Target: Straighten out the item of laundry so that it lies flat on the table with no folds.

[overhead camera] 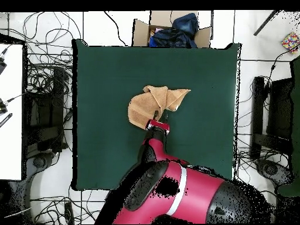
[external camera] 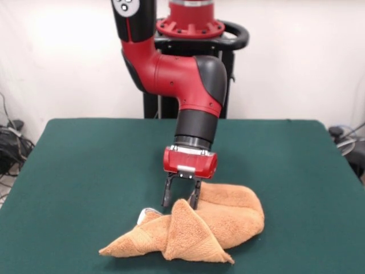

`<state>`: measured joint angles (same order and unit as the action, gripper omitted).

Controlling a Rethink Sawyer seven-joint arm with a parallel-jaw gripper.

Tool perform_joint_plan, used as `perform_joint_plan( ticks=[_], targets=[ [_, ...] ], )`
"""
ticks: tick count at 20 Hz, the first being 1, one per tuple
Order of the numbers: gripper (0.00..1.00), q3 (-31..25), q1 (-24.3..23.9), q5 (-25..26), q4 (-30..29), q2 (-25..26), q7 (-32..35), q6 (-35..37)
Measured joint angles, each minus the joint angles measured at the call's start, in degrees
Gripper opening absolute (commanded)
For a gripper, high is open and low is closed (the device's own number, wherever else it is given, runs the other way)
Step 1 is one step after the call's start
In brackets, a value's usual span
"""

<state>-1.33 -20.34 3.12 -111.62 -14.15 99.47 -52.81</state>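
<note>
Front view, lower centre of the frame: an orange-tan terry hand towel [external camera: 219, 220] lies bunched in peaked folds on the green table [external camera: 85, 171], with a small white tag [external camera: 147, 211] at its left. The gripper [external camera: 181, 197] reaches down with fingers spread over a fold, apparently to grasp it. No readable writing.

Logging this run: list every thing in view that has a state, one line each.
towel: crumpled, folded over itself, one peak raised, not flat.
gripper: lowered at the towel's raised fold, fingers either side of it; open.
table: bare green top around the towel.
cardboard box: open, dark cloth inside.
</note>
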Motion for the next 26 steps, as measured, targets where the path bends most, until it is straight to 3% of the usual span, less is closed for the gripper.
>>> perform_joint_plan(
  ticks=[1,2,21,26],
  targets=[
    [1.00,0.0,0.0,0.0,0.1,0.1,0.0,0.0],
    [0.00,0.0,0.0,0.0,0.3,0.3,0.0,0.0],
    [0.00,-0.2,0.1,0.0,1.5,1.4,0.0,-0.3],
    [0.00,-0.2,0.8,-2.3,0.2,0.0,0.0,-0.2]
  ],
)
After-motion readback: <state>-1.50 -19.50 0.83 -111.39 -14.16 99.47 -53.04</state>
